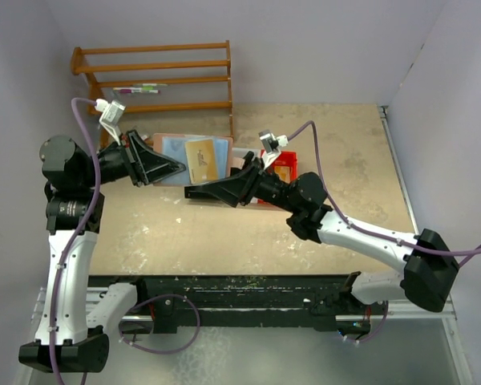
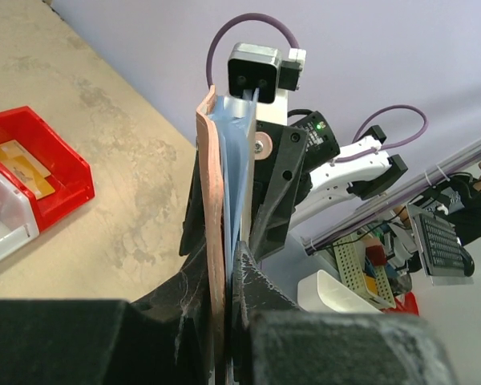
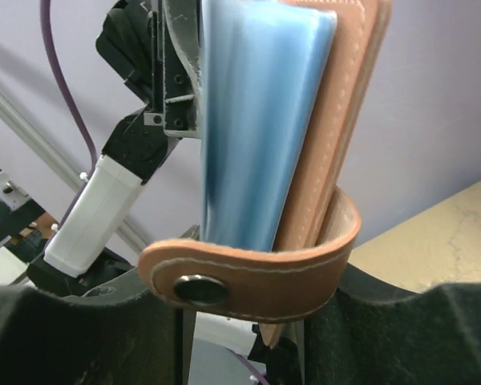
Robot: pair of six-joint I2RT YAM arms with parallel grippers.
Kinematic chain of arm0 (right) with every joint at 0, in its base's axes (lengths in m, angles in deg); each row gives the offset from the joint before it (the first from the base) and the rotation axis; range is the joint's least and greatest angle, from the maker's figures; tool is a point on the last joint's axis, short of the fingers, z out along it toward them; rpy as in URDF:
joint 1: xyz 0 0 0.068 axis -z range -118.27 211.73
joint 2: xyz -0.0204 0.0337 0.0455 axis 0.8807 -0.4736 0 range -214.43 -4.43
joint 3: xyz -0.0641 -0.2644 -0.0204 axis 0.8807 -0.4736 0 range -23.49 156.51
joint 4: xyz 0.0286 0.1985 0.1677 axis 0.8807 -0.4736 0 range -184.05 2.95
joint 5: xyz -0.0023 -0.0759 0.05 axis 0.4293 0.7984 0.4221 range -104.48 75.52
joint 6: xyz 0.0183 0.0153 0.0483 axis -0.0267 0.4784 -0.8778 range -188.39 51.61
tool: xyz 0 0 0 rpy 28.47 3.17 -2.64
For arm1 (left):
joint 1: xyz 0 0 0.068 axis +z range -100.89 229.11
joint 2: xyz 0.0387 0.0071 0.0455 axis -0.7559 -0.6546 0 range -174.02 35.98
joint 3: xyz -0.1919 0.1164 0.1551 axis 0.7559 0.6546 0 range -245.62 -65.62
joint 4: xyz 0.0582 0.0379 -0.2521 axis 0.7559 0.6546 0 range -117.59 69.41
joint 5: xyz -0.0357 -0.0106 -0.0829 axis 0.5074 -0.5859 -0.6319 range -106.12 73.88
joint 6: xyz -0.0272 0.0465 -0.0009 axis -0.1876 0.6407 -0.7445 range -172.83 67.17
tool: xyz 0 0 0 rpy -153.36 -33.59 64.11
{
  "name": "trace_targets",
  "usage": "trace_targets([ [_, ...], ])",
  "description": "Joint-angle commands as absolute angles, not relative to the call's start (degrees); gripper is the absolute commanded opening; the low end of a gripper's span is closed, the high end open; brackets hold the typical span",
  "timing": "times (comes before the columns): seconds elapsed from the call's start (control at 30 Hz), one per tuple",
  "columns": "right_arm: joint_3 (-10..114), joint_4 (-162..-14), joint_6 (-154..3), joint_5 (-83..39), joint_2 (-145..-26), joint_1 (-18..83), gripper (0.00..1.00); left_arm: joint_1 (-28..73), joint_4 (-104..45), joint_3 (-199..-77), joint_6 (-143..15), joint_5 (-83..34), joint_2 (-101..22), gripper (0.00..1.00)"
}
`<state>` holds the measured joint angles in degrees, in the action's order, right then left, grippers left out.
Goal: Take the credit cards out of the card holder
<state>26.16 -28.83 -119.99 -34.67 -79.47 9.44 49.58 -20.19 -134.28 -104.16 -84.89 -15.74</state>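
The card holder (image 1: 176,148), pinkish-brown with light blue lining, hangs open above the table with a golden-yellow credit card (image 1: 202,159) lying flat in it. My left gripper (image 1: 179,167) is shut on the holder's left edge. The left wrist view shows that grip (image 2: 224,273), with the holder (image 2: 212,184) edge-on between the fingers. My right gripper (image 1: 191,191) comes in from the right below the holder. In the right wrist view its jaws (image 3: 240,329) stand open on either side of the holder's lower edge (image 3: 337,120) and strap tab (image 3: 248,277), with a gap on the left. No card shows there.
A red bin (image 1: 282,170) stands on the table behind my right arm, holding a yellow-orange flat thing (image 2: 18,160). A white bin (image 2: 0,228) sits beside it. A wooden rack (image 1: 156,76) stands against the back wall at the left.
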Motion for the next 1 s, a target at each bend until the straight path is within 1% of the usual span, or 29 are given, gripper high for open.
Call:
trace_targets([
  [0.0,30.0,-25.0,-122.1,-34.8,-78.0,9.6,0.51,49.4,-20.2,-133.5,-102.4,-86.3,-14.2,0.04],
  [0.07,29.7,-24.1,-122.8,-35.4,-78.4,9.5,0.68,49.4,-20.2,-133.6,-102.3,-86.2,-14.1,0.04],
  [0.1,29.4,-23.0,-123.1,-35.7,-78.6,9.5,0.72,49.4,-20.2,-133.8,-102.2,-86.1,-14.2,0.04],
  [0.23,28.3,-22.1,-123.9,-35.2,-78.5,9.5,0.74,49.4,-18.7,-134.9,-100.5,-85.0,-14.0,0.04],
  [0.3,28.0,-21.4,-124.2,-34.8,-78.5,9.5,0.72,49.4,-18.2,-135.0,-100.2,-84.8,-13.9,0.03],
  [0.33,28.0,-21.2,-124.5,-34.5,-78.5,9.5,0.68,49.4,-18.1,-135.0,-100.1,-84.9,-13.9,0.03],
  [0.4,28.4,-21.6,-125.3,-34.8,-78.8,9.6,0.52,49.4,-17.9,-134.9,-99.8,-85.1,-13.7,0.04],
  [0.43,28.8,-22.9,-125.8,-35.6,-78.8,9.5,0.41,49.4,-17.7,-134.9,-99.5,-85.2,-13.5,0.05],
  [0.47,29.3,-23.0,-126.3,-36.4,-78.8,9.5,0.27,49.4,-17.3,-134.9,-98.6,-85.2,-13.5,0.08],
  [0.5,29.6,-23.5,-126.4,-37.0,-78.5,9.6,0.14,49.4,-16.3,-135.2,-97.3,-85.3,-13.4,0.13],
  [0.53,30.1,-25.3,-125.9,-37.4,-78.0,9.6,0.02,49.4,-14.5,-135.5,-95.2,-85.4,-13.6,0.23],
  [0.57,30.8,-28.3,-124.5,-38.0,-77.3,9.9,0.00,49.4,-12.1,-136.2,-92.3,-85.3,-13.8,0.37],
  [0.6,32.6,-32.5,-122.8,-40.0,-76.7,10.3,0.00,49.4,-8.9,-137.5,-88.6,-85.2,-14.0,0.48],
  [0.63,34.7,-37.1,-120.5,-42.3,-76.4,10.7,0.00,49.4,-5.1,-138.8,-82.1,-84.7,-14.4,0.56],
  [0.67,38.1,-43.3,-117.7,-45.6,-76.5,11.2,0.00,49.4,0.4,-140.4,-76.9,-83.7,-14.8,0.63],
  [0.7,41.7,-50.5,-114.0,-49.4,-77.2,11.6,0.00,49.4,5.1,-142.0,-71.5,-83.0,-15.5,0.67],
  [0.77,50.7,-70.8,-104.0,-54.2,-80.0,11.9,0.00,49.4,13.9,-145.7,-61.6,-81.8,-17.6,0.73],
  [0.87,60.3,-95.5,-91.4,-59.9,-85.8,11.8,0.00,49.4,23.5,-149.8,-52.1,-80.5,-20.7,0.75],
  [0.97,66.6,-106.9,-84.0,-61.5,-90.4,11.7,0.00,49.4,23.5,-148.5,-50.3,-81.6,-20.5,0.74],
])
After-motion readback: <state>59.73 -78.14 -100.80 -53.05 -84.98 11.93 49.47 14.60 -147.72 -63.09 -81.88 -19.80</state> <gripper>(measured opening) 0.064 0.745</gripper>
